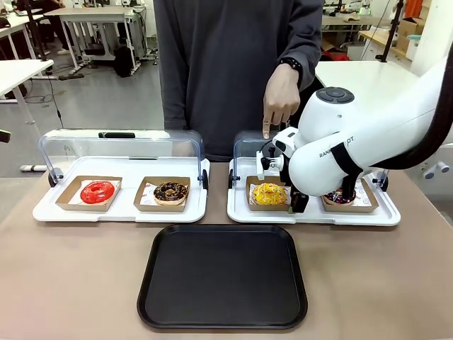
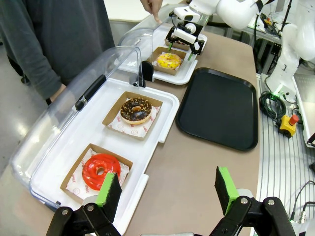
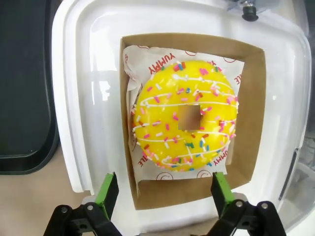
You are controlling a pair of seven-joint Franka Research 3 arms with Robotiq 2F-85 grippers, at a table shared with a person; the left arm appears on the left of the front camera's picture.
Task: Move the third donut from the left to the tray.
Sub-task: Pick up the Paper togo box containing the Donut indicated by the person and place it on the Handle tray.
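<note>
My right gripper stands wide open and empty at the bottom of the frame. Its pads straddle the lower edge of the cardboard holder. The third donut sits in the holder at centre, on a white tray. The black tray lies along the left edge. My left gripper is also wide open and empty, low in its frame.
</note>
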